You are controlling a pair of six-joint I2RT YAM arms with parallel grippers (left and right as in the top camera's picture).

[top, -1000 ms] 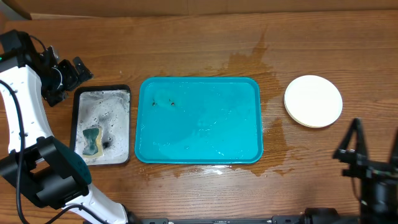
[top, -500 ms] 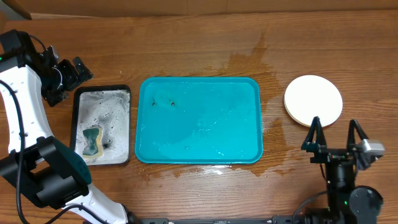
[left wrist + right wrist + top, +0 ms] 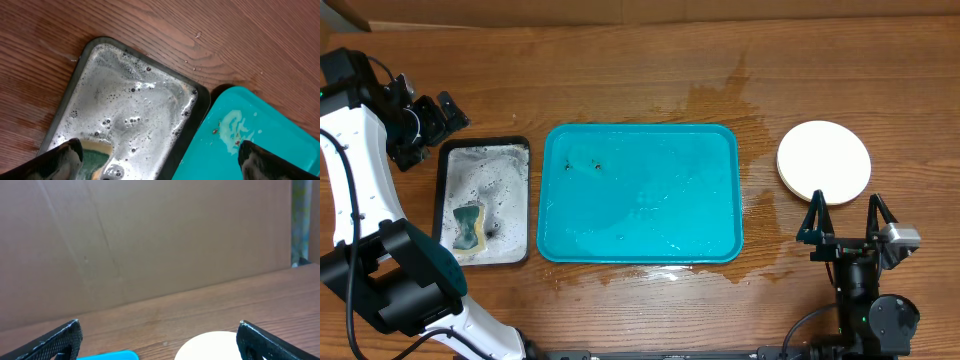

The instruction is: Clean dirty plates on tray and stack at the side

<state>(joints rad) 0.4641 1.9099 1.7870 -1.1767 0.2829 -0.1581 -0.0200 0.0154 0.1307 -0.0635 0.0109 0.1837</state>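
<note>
At the far left corner of the wooden desk (image 3: 640, 70), the left pincer (image 3: 432, 130) hangs with its jaws spread wide and nothing between them, just beyond the far edge of a black tray (image 3: 485, 142). The wrist view looks down past both fingertips onto that tray's far end. The black tray sits near the desk's left edge, filmed with grey suds and bubbles. A yellow and green sponge (image 3: 468, 228) lies in its near left part.

Just beside it, edges nearly touching, the turquoise tray (image 3: 640, 215) takes up the middle of the desk. It carries a thin sheet of water and two small brown specks (image 3: 582, 167) near its far left corner. A whitish smear lies beside the specks in the left wrist view.

A dark wet patch (image 3: 740, 110) stains the wood from the desk's far side down along the tray's right edge and then along its near edge.

The plates (image 3: 824, 162) lie toward the desk's right edge, well apart from the turquoise tray. The top one is plain white, and how many lie under it cannot be told.

The right pincer (image 3: 844, 205) hovers at the plates' near side, jaws wide and holding nothing. Its camera faces a brown cardboard wall (image 3: 150, 240) behind the desk.
</note>
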